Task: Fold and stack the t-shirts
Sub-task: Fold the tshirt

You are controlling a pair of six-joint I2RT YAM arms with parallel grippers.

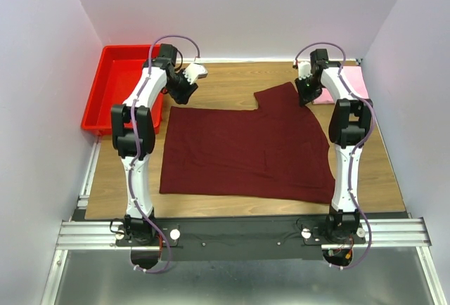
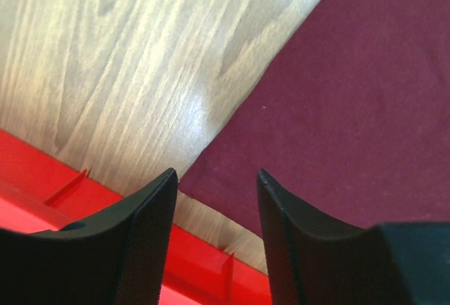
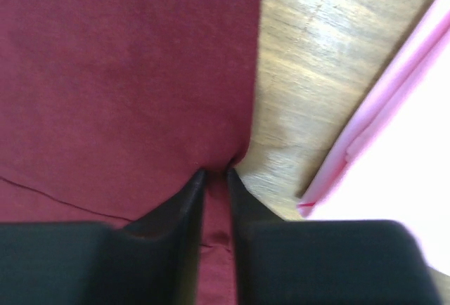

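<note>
The dark maroon t-shirt (image 1: 246,147) lies spread flat on the wooden table, with one part reaching toward the far right. My right gripper (image 1: 306,95) is shut on the maroon shirt's far right edge; in the right wrist view the cloth (image 3: 126,73) is pinched between the fingers (image 3: 184,206). My left gripper (image 1: 184,91) is open and empty above the shirt's far left corner, which the left wrist view shows as maroon cloth (image 2: 351,108) between and beyond the fingers (image 2: 151,206). The light pink t-shirt (image 1: 341,83) lies folded at the far right and shows in the right wrist view (image 3: 401,143).
A bright red plastic bin (image 1: 119,91) stands at the far left, on the table; its rim shows in the left wrist view (image 2: 42,185). White walls enclose the table on three sides. A metal rail (image 1: 239,233) runs along the near edge.
</note>
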